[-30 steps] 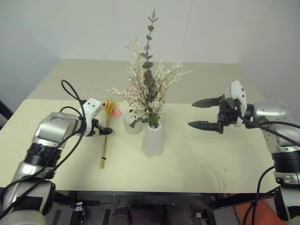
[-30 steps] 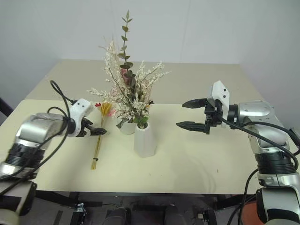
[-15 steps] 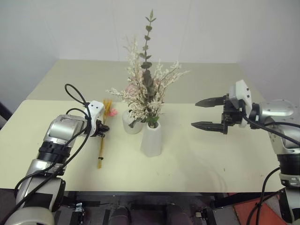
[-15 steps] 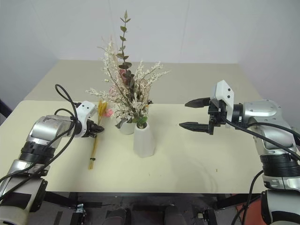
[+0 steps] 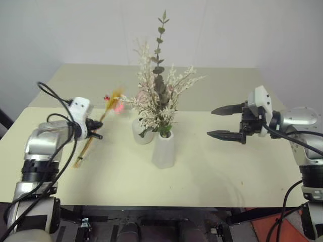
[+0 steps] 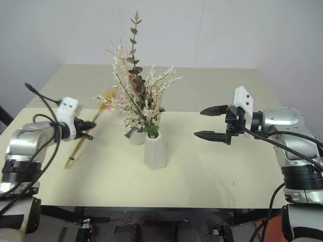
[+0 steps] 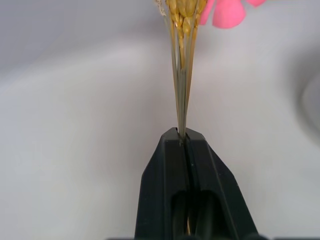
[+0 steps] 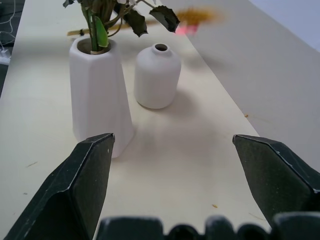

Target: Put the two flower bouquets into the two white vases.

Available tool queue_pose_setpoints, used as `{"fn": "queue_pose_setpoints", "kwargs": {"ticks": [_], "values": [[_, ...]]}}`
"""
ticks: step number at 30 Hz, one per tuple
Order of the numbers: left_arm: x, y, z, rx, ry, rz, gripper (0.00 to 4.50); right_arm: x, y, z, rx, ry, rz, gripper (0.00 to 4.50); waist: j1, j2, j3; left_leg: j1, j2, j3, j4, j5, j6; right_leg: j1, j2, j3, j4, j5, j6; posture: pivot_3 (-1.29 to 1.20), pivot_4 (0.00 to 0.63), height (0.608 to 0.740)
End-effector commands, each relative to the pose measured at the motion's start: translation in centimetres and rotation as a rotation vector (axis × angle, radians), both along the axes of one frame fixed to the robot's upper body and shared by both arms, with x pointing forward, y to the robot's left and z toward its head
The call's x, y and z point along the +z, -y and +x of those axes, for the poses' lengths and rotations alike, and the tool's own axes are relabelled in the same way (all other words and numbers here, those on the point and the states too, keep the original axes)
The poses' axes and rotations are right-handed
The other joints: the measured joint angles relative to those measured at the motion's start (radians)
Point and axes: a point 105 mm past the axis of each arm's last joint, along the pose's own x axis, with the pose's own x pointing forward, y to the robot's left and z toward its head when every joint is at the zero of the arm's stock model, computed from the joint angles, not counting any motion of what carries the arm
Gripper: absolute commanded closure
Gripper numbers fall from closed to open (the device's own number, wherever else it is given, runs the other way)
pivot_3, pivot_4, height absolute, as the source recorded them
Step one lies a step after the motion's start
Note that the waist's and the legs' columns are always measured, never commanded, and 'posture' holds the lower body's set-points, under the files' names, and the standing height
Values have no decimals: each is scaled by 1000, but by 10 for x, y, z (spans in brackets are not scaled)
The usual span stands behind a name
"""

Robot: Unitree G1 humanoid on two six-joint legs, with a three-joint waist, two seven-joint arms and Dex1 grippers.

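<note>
Left gripper (image 7: 182,137): black fingers pinched tight on the thin straw bunch (image 5: 96,127), yellow-orange stems tilted, lifted off the pale matte surface (image 5: 212,166), pink blooms at the far tip near the bushy bunch. Bushy cream-white bunch (image 5: 160,98) with green leaves stands in the tall tapered white vase (image 5: 163,149). Short rounded white vase (image 8: 157,75) just beside it, smooth matte, small round mouth empty. Right gripper (image 5: 226,122): fingers spread wide, holding nothing, above the surface well right of the vases.
</note>
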Motion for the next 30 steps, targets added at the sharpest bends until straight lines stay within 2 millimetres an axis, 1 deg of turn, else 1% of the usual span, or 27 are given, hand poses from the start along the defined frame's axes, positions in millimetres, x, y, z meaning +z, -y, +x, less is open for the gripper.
{"fn": "queue_pose_setpoints", "kwargs": {"ticks": [1, 2, 3, 6, 10, 12, 15, 18, 21, 26, 30], "values": [[72, 11, -8, -102, 325, -110, 4463, 19, 3, -1, -10, 61, 46, 0, 3, 0, 0, 0, 0, 0, 0, 0, 0, 0, 0, 0, 0, 0, 0, 0, 150, 740], [83, 14, -9, -123, 365, -142, 4463, 19, 3, -1, -12, 56, 57, 0, 6, 0, 0, 0, 0, 0, 0, 0, 0, 1, 0, 0, 0, 0, 0, 0, 150, 740], [98, 20, -11, -164, 429, -196, 4463, 19, 3, -1, -19, 60, 63, 0, 9, 0, 0, 0, 0, 0, 0, 0, 0, 1, 0, -1, 0, 0, 0, 0, 150, 740], [125, 33, -18, -266, 526, -307, 4463, 20, 4, -1, -29, 70, 68, 0, 10, 0, 0, 0, 0, 0, 1, 0, 0, 2, 0, -1, -1, 0, 1, 0, 150, 740], [155, 56, -28, -445, 590, -481, 4463, 22, 4, -3, -45, 84, 84, 0, 6, 0, 0, 0, 0, 0, 1, 0, 0, 2, 0, -1, -2, 1, 1, 0, 150, 740], [163, 70, -29, -538, 598, -522, 4463, 25, 5, -5, -56, 84, 116, 0, 5, 0, 0, 0, 0, 0, 1, 0, 0, 2, 0, -1, -2, 1, 1, 0, 150, 740], [162, 84, -26, -615, 582, -527, 4463, 25, 5, -9, -67, 84, 128, 0, 1, 0, 0, 1, 0, -1, 1, 0, 0, 3, 0, -1, -2, 1, 2, 0, 150, 740], [156, 98, -19, -665, 575, -502, 4463, 23, 7, -11, -83, 88, 124, 0, 0, 0, 0, 2, -1, -1, 1, 0, 0, 5, 0, -1, -2, 1, 2, 0, 150, 740], [145, 116, -10, -715, 571, -468, 4463, 24, 9, -14, -102, 92, 131, 0, -1, 0, 0, 4, -1, 0, 1, 0, 0, 7, 0, 0, -3, -1, 4, 0, 150, 740], [138, 126, -1, -747, 569, -476, 4463, 24, 12, -19, -122, 90, 135, 0, -3, 0, 0, 4, -1, -1, 1, 0, 0, 7, 0, 0, -4, -1, 4, 0, 150, 740], [131, 132, 2, -770, 565, -473, 4463, 23, 13, -22, -132, 88, 137, 0, -2, 0, 0, 4, -1, -1, 1, 0, 0, 7, 0, 0, -4, -1, 6, 0, 150, 740]]}}
